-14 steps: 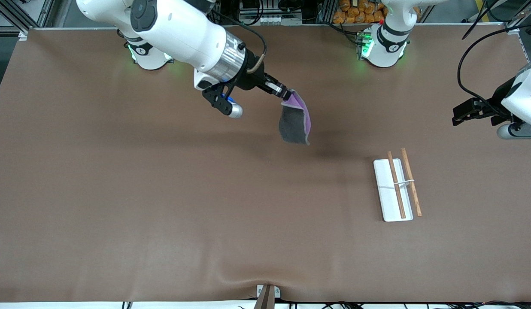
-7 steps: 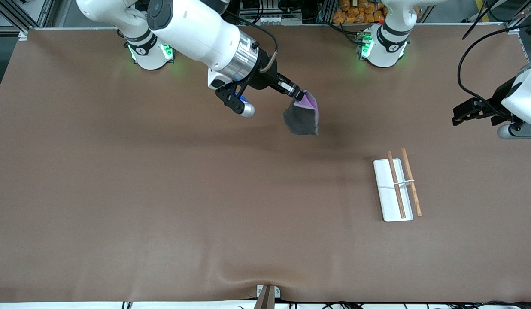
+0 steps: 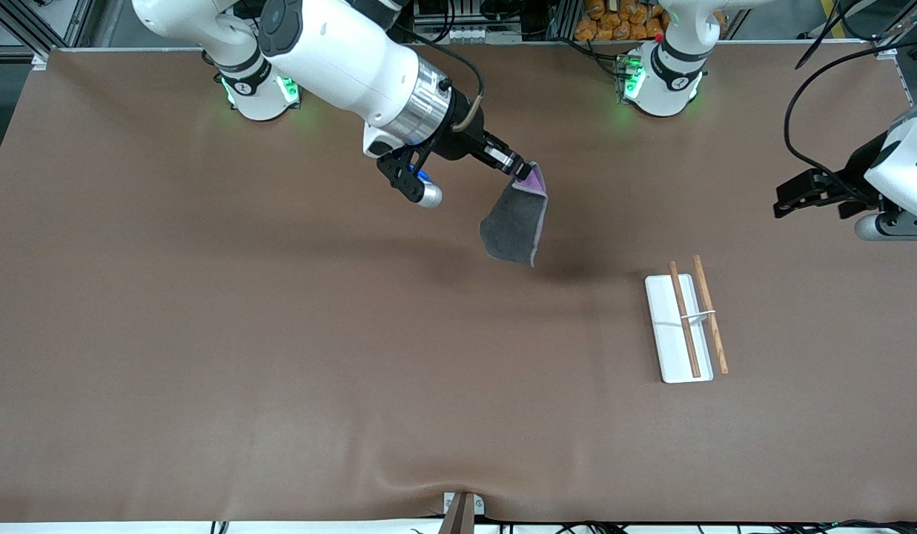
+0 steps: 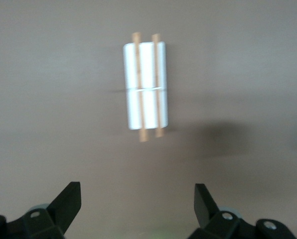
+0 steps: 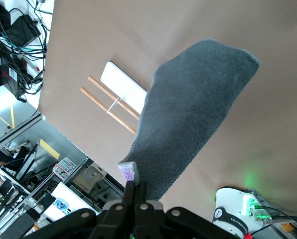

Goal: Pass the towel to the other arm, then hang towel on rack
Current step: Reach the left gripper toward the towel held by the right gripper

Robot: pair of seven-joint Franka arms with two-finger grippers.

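Front view: the right pincer [image 3: 522,172] pinches one corner of the towel [image 3: 514,226], which hangs in the air over the middle of the brown tabletop [image 3: 280,334]. The rack [image 3: 686,319] lies near the left arm's end. The left pincer [image 3: 778,203] waits there, spread wide and holding nothing.

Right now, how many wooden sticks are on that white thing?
2. Both wooden rods lie side by side over the rack's white base plate, toward the left arm's end of the table: one rod over the plate, the other rod along its edge. None seem hidden.
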